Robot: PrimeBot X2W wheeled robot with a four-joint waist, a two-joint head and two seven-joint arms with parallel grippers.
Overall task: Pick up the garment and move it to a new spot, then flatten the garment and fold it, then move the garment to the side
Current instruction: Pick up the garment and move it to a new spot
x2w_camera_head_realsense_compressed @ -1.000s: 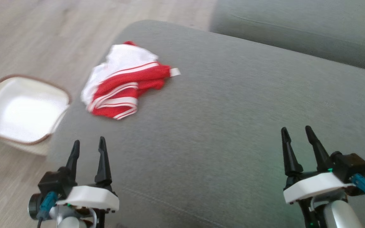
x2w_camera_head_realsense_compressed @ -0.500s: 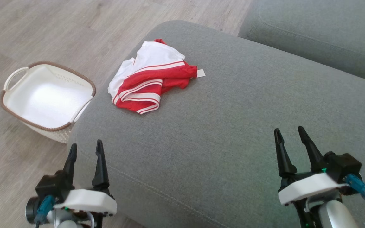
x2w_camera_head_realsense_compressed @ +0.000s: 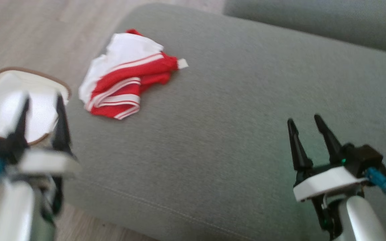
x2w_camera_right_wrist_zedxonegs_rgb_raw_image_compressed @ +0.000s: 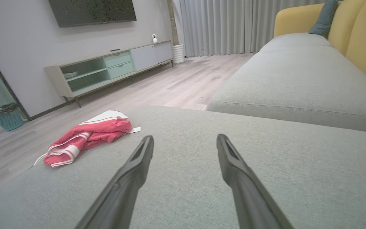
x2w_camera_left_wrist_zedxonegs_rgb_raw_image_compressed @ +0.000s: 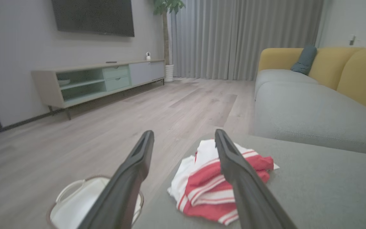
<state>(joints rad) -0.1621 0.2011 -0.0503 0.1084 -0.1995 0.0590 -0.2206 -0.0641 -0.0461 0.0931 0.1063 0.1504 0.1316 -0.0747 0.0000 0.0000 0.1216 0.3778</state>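
Red-and-white garment (x2w_camera_head_realsense_compressed: 126,77) crumpled near the far left edge of the grey cushion (x2w_camera_head_realsense_compressed: 233,134). Probably soft, light and limp, so likely to sag and unfurl once lifted; best pinched at a raised fold or the striped hem. Left hand (x2w_camera_head_realsense_compressed: 42,100) and right hand (x2w_camera_head_realsense_compressed: 304,120) both spread wide, empty, well apart from it.

Location: domestic living room. Identifying features: wall-mounted television (x2w_camera_left_wrist_zedxonegs_rgb_raw_image_compressed: 94,16) above a low media console (x2w_camera_left_wrist_zedxonegs_rgb_raw_image_compressed: 97,79), full-length grey curtains (x2w_camera_left_wrist_zedxonegs_rgb_raw_image_compressed: 243,38), potted plant (x2w_camera_left_wrist_zedxonegs_rgb_raw_image_compressed: 167,6), wood-plank floor (x2w_camera_left_wrist_zedxonegs_rgb_raw_image_compressed: 106,133), and a grey upholstered sofa (x2w_camera_right_wrist_zedxonegs_rgb_raw_image_compressed: 297,79) with yellow back cushions (x2w_camera_right_wrist_zedxonegs_rgb_raw_image_compressed: 364,38).
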